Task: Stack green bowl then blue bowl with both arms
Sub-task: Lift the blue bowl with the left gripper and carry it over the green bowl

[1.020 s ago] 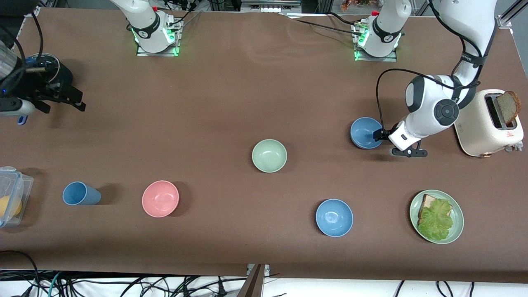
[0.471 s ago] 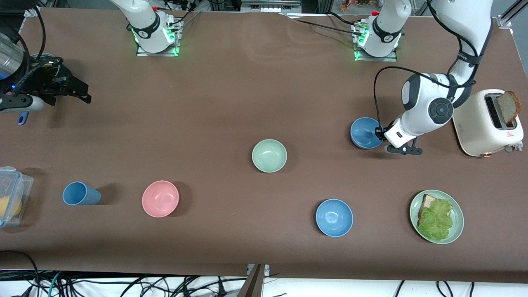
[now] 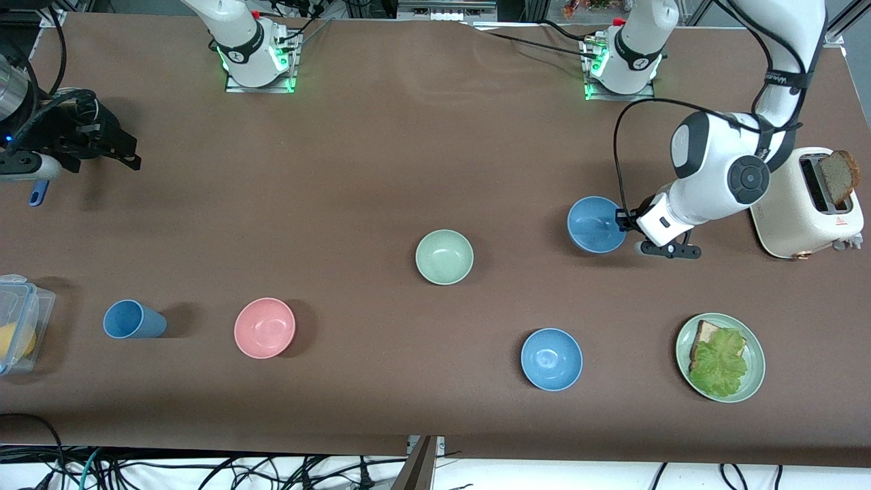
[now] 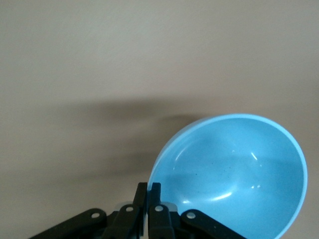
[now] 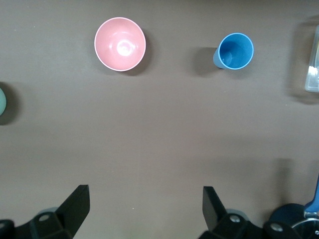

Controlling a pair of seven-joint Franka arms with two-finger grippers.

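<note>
Left gripper [image 3: 620, 219] apparently pinches blue bowl [image 3: 595, 224]

Four bowls: one green bowl [image 3: 444, 256], one pink bowl [image 3: 265, 327], two blue bowls [image 3: 596, 224] [image 3: 551, 358]. One blue cup [image 3: 133, 320], one toaster [image 3: 806, 204], one green plate [image 3: 752, 378], one clear container [image 3: 20, 320].

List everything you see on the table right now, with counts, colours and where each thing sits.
green bowl: 1, pale green, mid-table
blue bowl: 1, greyish blue, gripped by its rim
brighter blue bowl: 1, nearer the camera
pink bowl: 1, beside blue cup
plate: 1, green, bread and lettuce on it
toaster: 1, cream, bread in its slot
clear box: 1, right arm's end
left gripper: shut on blue bowl's rim
right gripper: open, waiting at right arm's end
</note>
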